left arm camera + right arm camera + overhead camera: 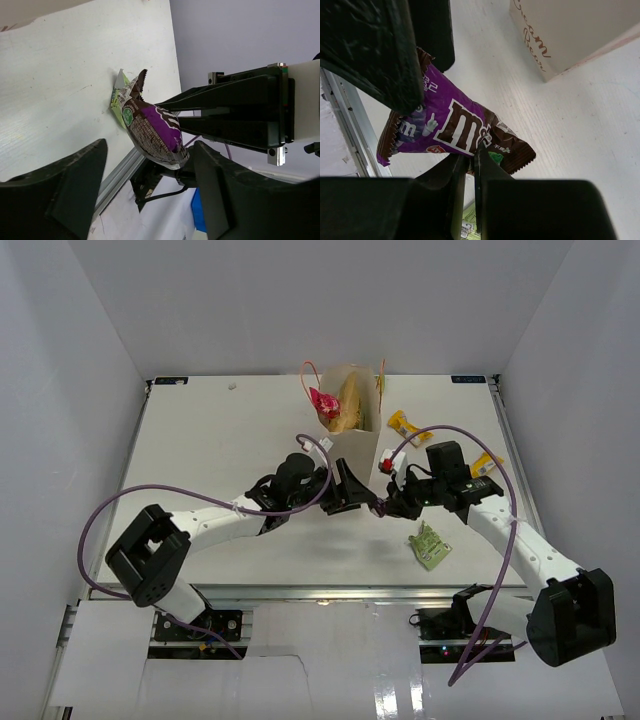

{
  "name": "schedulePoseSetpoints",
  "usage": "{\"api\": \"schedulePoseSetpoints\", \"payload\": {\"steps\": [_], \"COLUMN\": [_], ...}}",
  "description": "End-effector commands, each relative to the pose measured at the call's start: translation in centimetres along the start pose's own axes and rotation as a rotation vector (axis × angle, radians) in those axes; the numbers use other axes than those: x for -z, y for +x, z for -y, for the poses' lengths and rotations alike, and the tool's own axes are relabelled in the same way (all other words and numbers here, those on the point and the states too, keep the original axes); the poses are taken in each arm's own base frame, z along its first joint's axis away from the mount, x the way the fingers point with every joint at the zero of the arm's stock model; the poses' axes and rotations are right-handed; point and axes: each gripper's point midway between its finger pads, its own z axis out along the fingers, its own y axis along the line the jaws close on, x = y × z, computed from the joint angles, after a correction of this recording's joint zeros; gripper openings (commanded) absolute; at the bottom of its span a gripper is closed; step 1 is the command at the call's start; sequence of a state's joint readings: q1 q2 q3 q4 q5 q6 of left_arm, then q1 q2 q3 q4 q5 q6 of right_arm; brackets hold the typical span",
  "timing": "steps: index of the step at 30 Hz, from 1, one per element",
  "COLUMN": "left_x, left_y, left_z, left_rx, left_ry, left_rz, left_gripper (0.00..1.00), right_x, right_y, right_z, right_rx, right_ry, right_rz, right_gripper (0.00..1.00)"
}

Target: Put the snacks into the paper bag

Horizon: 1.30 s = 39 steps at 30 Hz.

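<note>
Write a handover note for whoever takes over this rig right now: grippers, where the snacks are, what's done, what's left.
The left gripper is open, its jaws either side of the purple packet without gripping it.
The right gripper is shut on the purple packet, holding it off the table in front of the paper bag.
Done: the chip bag stands in the paper bag, and the red packet is at its mouth.
Left: the purple packet, two yellow packets right of the bag, and the green packet near the right arm.
</note>
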<state>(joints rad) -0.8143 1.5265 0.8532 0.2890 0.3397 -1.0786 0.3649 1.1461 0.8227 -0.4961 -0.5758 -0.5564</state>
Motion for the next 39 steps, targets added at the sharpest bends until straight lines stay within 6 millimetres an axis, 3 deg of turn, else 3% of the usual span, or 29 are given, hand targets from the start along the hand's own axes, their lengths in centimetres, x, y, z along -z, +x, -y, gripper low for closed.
{"api": "schedulePoseSetpoints", "payload": {"steps": [1,6,11,15,18,19,21,22,25,30,33,36,38,39], "left_x": [-0.3,-0.1,0.4,1.2,2.0,2.3,3.5,4.1,6.6,10.4,12.4,12.7,13.5,12.6], "left_y": [-0.8,-0.7,-0.6,-0.6,-0.5,-0.3,-1.0,-0.8,-2.2,-5.0,-7.8,-10.4,-13.1,-14.1], "left_z": [2.2,2.1,2.2,2.6,3.1,2.8,4.0,3.1,3.9,8.0,12.5,14.1,16.3,15.9], "left_rx": [-0.017,-0.023,-0.04,-0.06,-0.107,-0.119,-0.218,-0.238,-0.391,-0.593,-0.691,-0.754,-0.796,-0.798], "left_ry": [0.043,0.045,0.048,0.055,0.062,0.043,0.047,-0.013,-0.089,-0.089,-0.057,-0.084,-0.086,-0.108], "left_rz": [0.023,0.02,0.029,0.034,0.034,0.024,0.042,0.024,0.054,0.15,0.249,0.319,0.388,0.383], "left_gripper": [0.76,0.54,0.19,0.01,0.0,0.0,0.0,0.0,0.0,0.0,0.0,0.0,0.0,0.0], "right_x": [0.7,0.5,0.3,0.3,0.9,1.3,2.4,2.9,5.2,7.2,7.4,7.5,7.5,7.6], "right_y": [-3.4,-4.3,-4.5,-4.6,-5.1,-4.9,-6.2,-6.5,-7.4,-6.7,-5.3,-4.1,-3.5,-3.3], "right_z": [0.3,-0.5,-0.8,-1.3,-2.3,-2.7,-2.4,-2.0,-0.6,0.7,1.8,2.5,2.8,2.9], "right_rx": [0.057,0.071,0.074,0.094,0.121,0.14,0.174,0.198,0.229,0.247,0.194,0.14,0.117,0.111], "right_ry": [0.019,-0.006,-0.024,-0.05,-0.099,-0.122,-0.112,-0.099,-0.042,0.051,0.079,0.097,0.102,0.105], "right_rz": [0.08,0.09,0.09,0.092,0.098,0.087,0.104,0.107,0.13,0.125,0.106,0.098,0.097,0.097], "right_gripper": [0.08,0.08,0.12,0.2,0.45,0.61,0.68,0.7,0.72,0.75,0.75,0.75,0.75,0.75]}}
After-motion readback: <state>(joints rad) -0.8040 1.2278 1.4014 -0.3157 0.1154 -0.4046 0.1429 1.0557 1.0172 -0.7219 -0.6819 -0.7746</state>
